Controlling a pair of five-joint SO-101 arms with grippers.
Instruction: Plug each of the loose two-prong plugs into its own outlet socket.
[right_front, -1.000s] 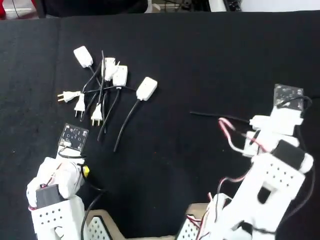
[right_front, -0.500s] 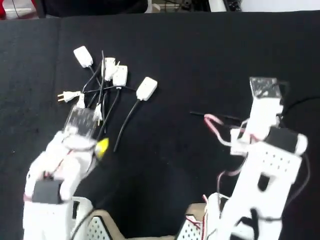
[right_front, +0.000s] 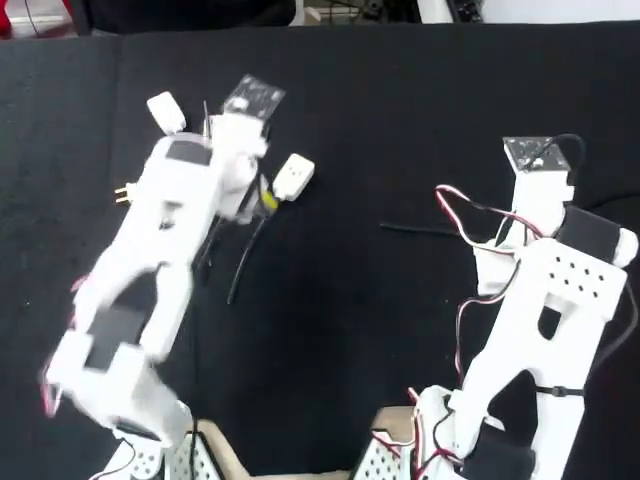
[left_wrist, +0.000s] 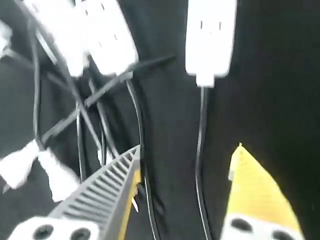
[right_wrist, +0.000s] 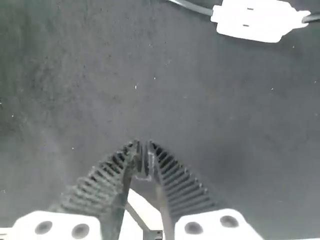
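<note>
Left gripper: jaws apart with nothing clamped. I have it hanging over the heap of cords on the far left part of the table.
Right gripper: jaws together and empty, low over the black cloth on the right side.
Lone socket: lies flat with its slots up, just ahead of the left fingertips and beside the heap.
Socket cord: runs from the lone socket back between the open jaws.
Paired sockets: lie side by side in the heap, near the lone socket.
Loose plugs: white bodies among the crossed cords, just beside the grey finger. I cannot make out their prongs from the wrist.
Long axis: as I judge it, the lone socket lies roughly in line with the left gripper's reach, cord end nearest.
Nearer arm: the left, plainly. The right gripper sits well apart from every plug, so I would take the first grasp on the left.
</note>
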